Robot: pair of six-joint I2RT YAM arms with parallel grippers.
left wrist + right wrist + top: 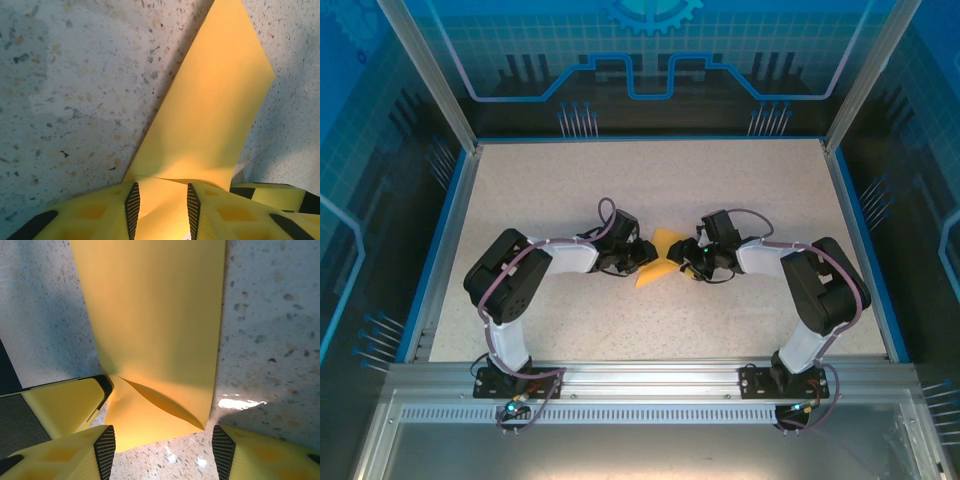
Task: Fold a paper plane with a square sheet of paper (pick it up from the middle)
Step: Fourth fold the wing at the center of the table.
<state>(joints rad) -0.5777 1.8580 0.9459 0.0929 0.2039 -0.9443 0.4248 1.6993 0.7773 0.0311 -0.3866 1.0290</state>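
Treat the square sheet of paper [658, 262] as very light, thin and limp: likely to slide on the speckled table [720, 180], to buckle under any sideways push, and to take a permanent crease or tear from rough contact. Expect no stiffness beyond that lent by a fold. Take hold near the middle, as the task directs, by drawing up a small ridge between closing pads; avoid free corners and edges, liable to droop or slip out. Locate the sheet at table centre in the top view, lying low on the surface between the two arms' tool ends. Note appearance: plain orange-yellow, unmarked, matte, with straight edges and sharp corners; single or doubled layer not readable from these views, and no pointed dart shape evident. Note one soft diagonal buckle close to the near edge in the right wrist view, starting at the dark tip of the left arm's finger [65, 407] in contact with the sheet. Read the left gripper [162, 210] as narrowed but not clamped: ribbed pads [132, 207] apart, paper showing in the gap, a shallow kink just ahead of the tips, no confirmed pinch. Read the right gripper [162, 452] as released: fingers spread wide, astride the near edge of the sheet, nothing held.
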